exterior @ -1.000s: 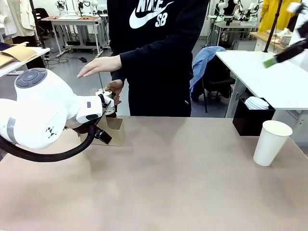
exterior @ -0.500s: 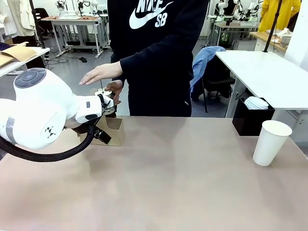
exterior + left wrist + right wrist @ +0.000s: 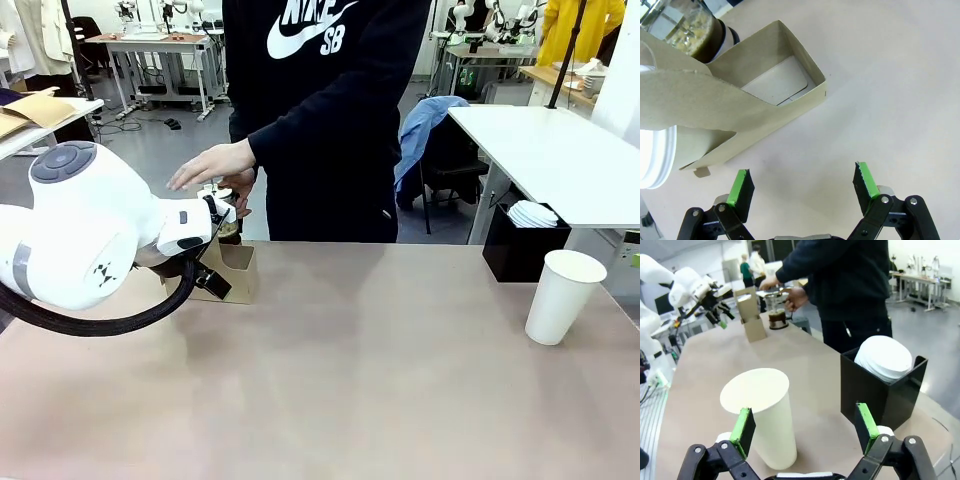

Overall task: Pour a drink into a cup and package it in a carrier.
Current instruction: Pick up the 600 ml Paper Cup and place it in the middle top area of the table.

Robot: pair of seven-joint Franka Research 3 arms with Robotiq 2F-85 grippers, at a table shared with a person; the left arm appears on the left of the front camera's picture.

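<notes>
The right gripper (image 3: pixel 805 422) has its green fingers spread wide and grips nothing. The cup (image 3: pixel 765 415) stands just ahead of them, toward 8 o'clock in the right wrist view, upright on the table. The black box (image 3: pixel 880 390) with its stack of white lids (image 3: pixel 885 357) is at 3 o'clock. A second ago a green pad of this arm hung high at 2 o'clock in the front view. It has since left that spot and lined up on the cup, which suggests the cup is about to be picked up.

The left gripper (image 3: pixel 804 179) is also fully open over bare table. The carrier (image 3: pixel 700 100) lies near it at 10 o'clock, and the drink (image 3: pixel 687 30) is beyond the carrier at 11 o'clock. Over the last second this arm has not moved.

In the front view the person's flat hand (image 3: pixel 215 163) has sunk lower and now hovers close over the bottle. The other hand (image 3: pixel 240 185) stays beside the bottle. Judging by this, the person is still handling the drink, so pouring has not begun.

The left arm's white bulk covers much of the carrier (image 3: pixel 232 268) and most of the bottle in the front view. The left wrist view cuts off the bottle's top. Whether the bottle touches the carrier cannot be told, nor how much drink it holds. A white rim (image 3: pixel 650 160) at 9 o'clock in the left wrist view is cropped. The inside of the cup (image 3: pixel 563 297) cannot be seen
</notes>
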